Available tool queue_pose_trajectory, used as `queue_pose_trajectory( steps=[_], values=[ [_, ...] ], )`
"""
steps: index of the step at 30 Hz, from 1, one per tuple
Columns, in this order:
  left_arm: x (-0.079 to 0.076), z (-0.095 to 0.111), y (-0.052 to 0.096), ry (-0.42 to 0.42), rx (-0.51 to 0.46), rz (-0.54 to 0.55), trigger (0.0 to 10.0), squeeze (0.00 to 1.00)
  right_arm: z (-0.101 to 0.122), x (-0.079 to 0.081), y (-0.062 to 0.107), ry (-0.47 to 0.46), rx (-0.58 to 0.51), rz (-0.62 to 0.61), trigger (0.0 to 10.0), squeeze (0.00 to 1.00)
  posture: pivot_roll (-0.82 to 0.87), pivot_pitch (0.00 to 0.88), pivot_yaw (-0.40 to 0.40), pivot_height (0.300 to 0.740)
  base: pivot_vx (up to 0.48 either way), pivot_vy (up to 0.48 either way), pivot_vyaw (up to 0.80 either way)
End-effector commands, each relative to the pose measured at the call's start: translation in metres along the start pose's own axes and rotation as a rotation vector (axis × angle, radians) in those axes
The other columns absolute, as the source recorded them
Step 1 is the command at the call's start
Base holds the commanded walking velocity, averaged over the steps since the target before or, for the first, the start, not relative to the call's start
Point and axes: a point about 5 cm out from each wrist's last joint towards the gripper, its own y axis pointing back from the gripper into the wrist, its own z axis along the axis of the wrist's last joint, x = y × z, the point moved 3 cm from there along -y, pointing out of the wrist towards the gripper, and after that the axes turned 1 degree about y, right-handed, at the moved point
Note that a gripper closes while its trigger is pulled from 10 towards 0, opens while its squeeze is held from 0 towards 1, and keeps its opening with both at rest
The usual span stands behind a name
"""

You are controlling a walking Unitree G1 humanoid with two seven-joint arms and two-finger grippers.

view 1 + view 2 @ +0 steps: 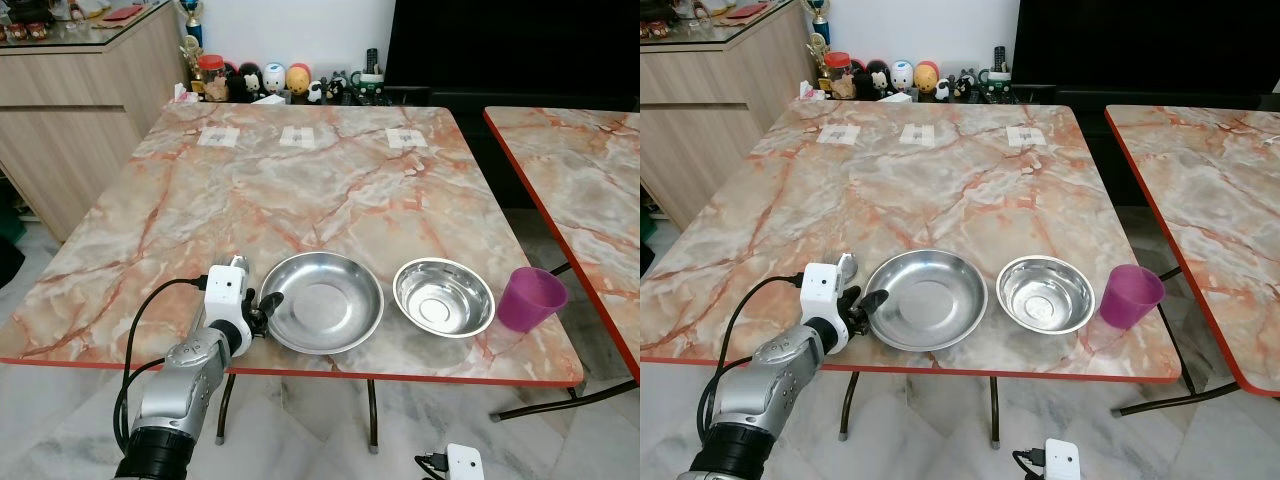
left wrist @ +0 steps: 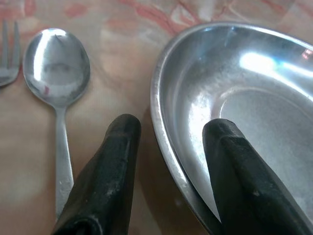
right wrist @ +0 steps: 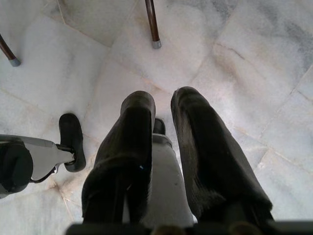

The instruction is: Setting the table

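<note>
A large steel plate point(image 1: 325, 300) lies near the front edge of the marble table point(image 1: 300, 190). To its right are a smaller steel bowl point(image 1: 443, 296) and a purple cup point(image 1: 530, 298). A spoon point(image 2: 57, 73) and a fork point(image 2: 7, 58) lie on the table just left of the plate. My left gripper point(image 2: 171, 125) is open and straddles the plate's left rim. One finger point(image 2: 122, 142) rests on the table side, the other over the plate's inside. My right gripper point(image 3: 164, 95) hangs idle above the floor, fingers slightly apart and holding nothing.
A second marble table point(image 1: 590, 170) stands to the right across a narrow gap. A wooden cabinet point(image 1: 70, 110) is at the left. Figurines and jars point(image 1: 270, 80) line the wall behind the table. Three paper labels point(image 1: 298, 136) lie on the far side. Table legs point(image 3: 151, 24) stand on the white floor.
</note>
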Motion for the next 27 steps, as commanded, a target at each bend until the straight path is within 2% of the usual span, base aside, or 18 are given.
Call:
queue_pose_trajectory(
  steps=[1,7,11,14,20,21,23,27],
  values=[
    [0.0015,-0.0014,-0.0011,-0.021,0.026,0.009,10.0,0.00,0.0009,-0.0007,-0.0002,0.000,0.000,-0.003,10.0,0.00,0.22,0.031,-0.048,0.740,0.000,0.000,0.00],
    [-0.0019,-0.0001,-0.0022,-0.032,0.038,-0.005,10.0,0.00,0.0005,-0.0009,-0.0001,-0.001,0.001,-0.003,10.0,0.00,0.22,0.031,-0.048,0.740,0.000,0.000,0.00],
    [-0.0016,0.0002,-0.0024,-0.061,0.058,-0.005,10.0,0.00,0.0004,-0.0009,-0.0001,0.000,0.003,-0.003,10.0,0.00,0.22,0.031,-0.048,0.740,0.000,0.000,0.00],
    [-0.0013,-0.0006,-0.0025,-0.129,0.077,-0.003,10.0,0.00,0.0002,-0.0005,-0.0001,-0.001,0.003,-0.001,10.0,0.00,0.22,0.030,-0.047,0.740,0.000,0.000,0.00],
    [-0.0040,0.0011,-0.0027,-0.156,0.079,-0.008,10.0,0.00,0.0002,-0.0005,-0.0001,-0.001,0.004,0.000,10.0,0.00,0.22,0.030,-0.047,0.740,0.000,0.000,0.00],
    [-0.0043,0.0012,-0.0029,-0.154,0.079,-0.009,9.3,0.00,0.0002,-0.0005,-0.0001,-0.001,0.004,0.000,10.0,0.00,0.22,0.030,-0.047,0.740,0.000,0.000,0.00],
    [-0.0044,0.0019,-0.0032,-0.152,0.079,-0.009,0.0,0.00,0.0002,0.0000,-0.0002,-0.001,0.004,0.000,10.0,0.00,0.22,0.027,-0.045,0.740,0.000,0.000,0.00],
    [-0.0051,0.0025,-0.0032,-0.156,0.079,-0.014,0.0,0.00,0.0001,0.0001,-0.0002,-0.002,0.004,0.000,10.0,0.00,0.22,0.027,-0.045,0.740,0.000,0.000,0.00]
  ],
)
